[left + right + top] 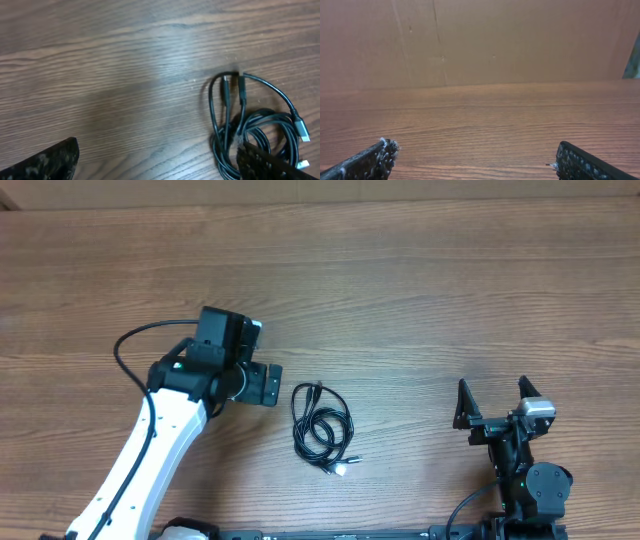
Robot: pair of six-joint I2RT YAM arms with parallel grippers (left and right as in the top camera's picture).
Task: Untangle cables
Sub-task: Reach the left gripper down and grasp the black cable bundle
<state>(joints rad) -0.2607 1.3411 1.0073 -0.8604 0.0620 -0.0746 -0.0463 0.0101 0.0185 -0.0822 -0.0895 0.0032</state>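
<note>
Left arm reached up from the near-left corner, wrist bent. Left pincer [157,152] gaped wide, empty, just beside cables [322,425], which lay coiled mid-tabletop [420,290]. Right arm sat folded at the near edge. Right pincer [493,392] also gaped wide, empty, well apart.
</note>
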